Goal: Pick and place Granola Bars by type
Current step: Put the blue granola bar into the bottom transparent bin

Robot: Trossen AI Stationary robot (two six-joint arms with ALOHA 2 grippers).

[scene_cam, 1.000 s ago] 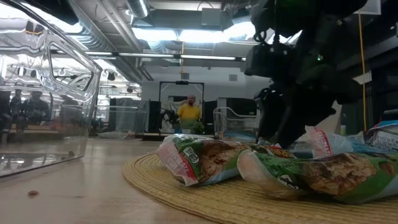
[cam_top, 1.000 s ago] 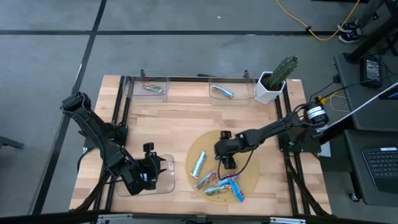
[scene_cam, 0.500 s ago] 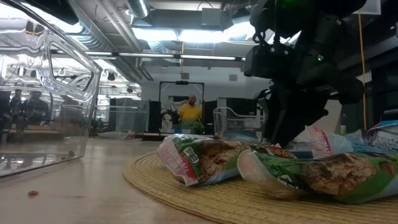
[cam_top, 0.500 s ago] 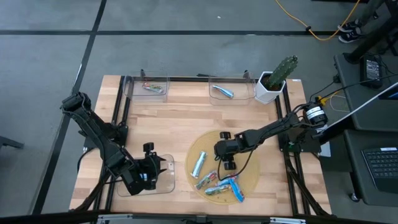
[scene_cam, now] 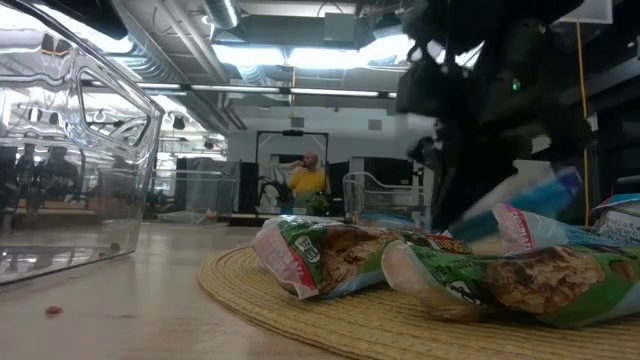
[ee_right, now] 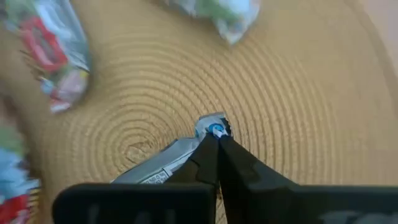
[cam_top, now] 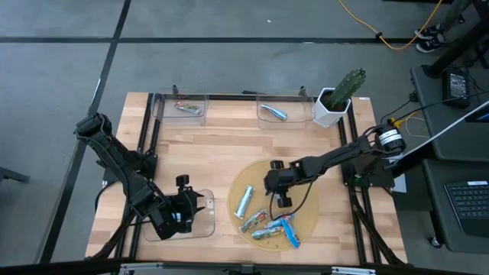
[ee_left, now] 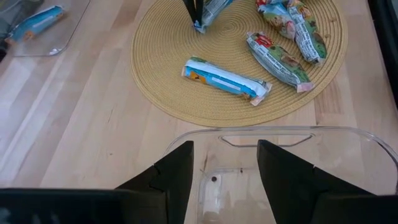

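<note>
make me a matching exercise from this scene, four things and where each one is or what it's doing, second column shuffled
Things:
1. right gripper
2. left gripper
3. potted cactus
4. silver bar with blue stripe

Places or states:
A. lying flat on the woven mat
B. at the table's far right corner
C. shut on the end of a blue and silver bar, over the mat
D. open, over the clear tray at the near left

Pairs: 1-C, 2-D, 3-B, 4-A
</note>
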